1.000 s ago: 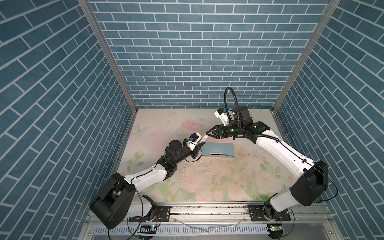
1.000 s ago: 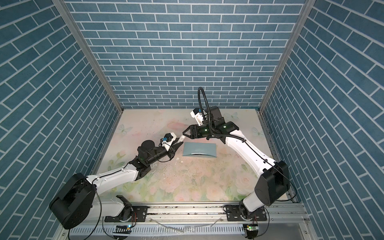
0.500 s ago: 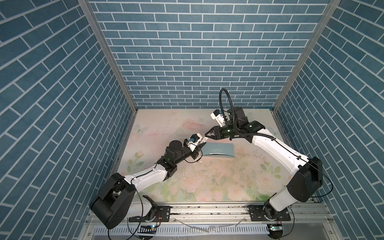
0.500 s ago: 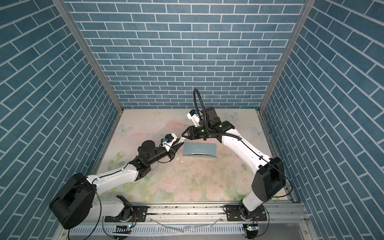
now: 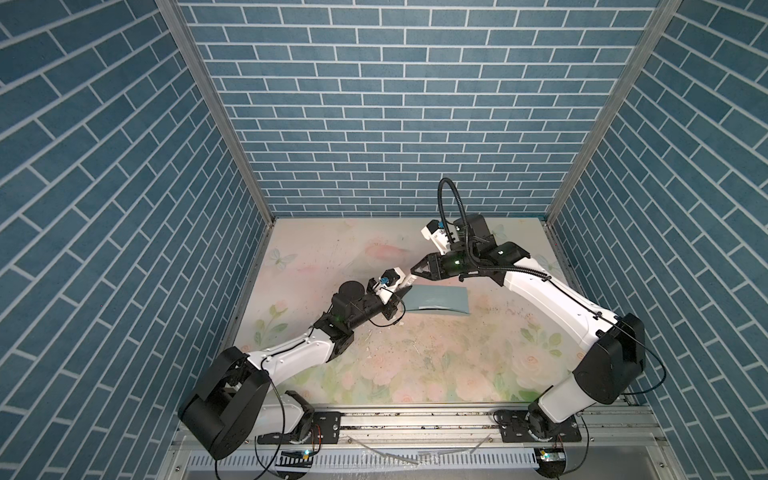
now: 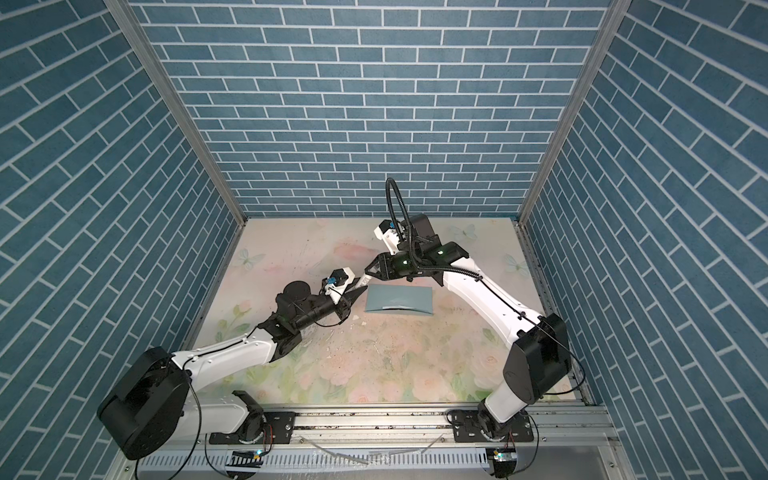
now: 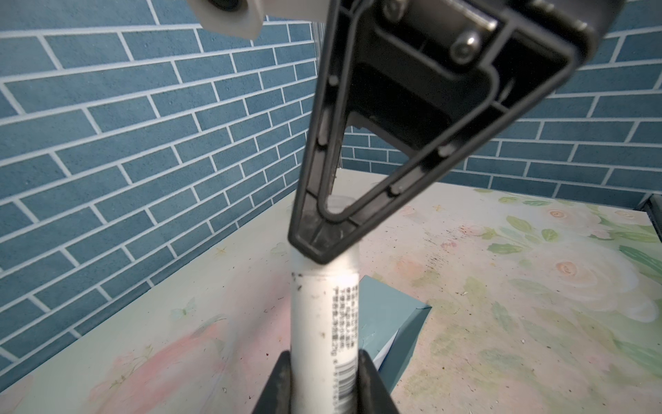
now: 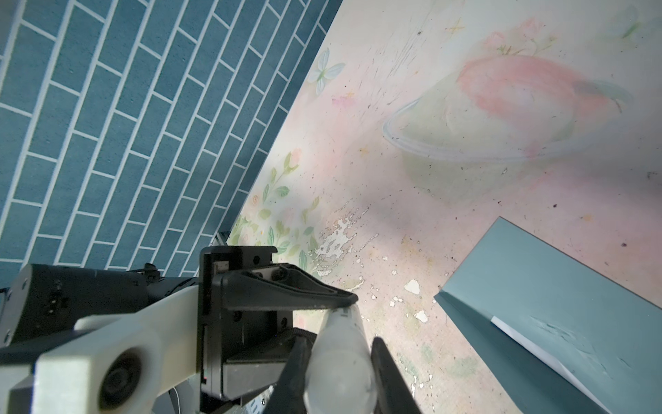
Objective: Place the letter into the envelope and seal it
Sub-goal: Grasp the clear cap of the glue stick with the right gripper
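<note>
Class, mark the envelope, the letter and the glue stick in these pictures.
the envelope [image 5: 436, 298]: in a top view, teal face.
the letter [image 8: 508, 329]: right wrist view, white edge peeking out.
the glue stick [image 7: 322, 315]: left wrist view, white barrel.

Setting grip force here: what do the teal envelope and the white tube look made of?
The envelope looks like thin matte paper: its near edge bows and its face shows small dents. The white tube is probably smooth, slightly glossy plastic: a rigid round body with printed text and a barcode.

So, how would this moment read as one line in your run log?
left jaws: shut on glue stick | right jaws: shut on its cap | envelope: letter edge showing inside
</note>
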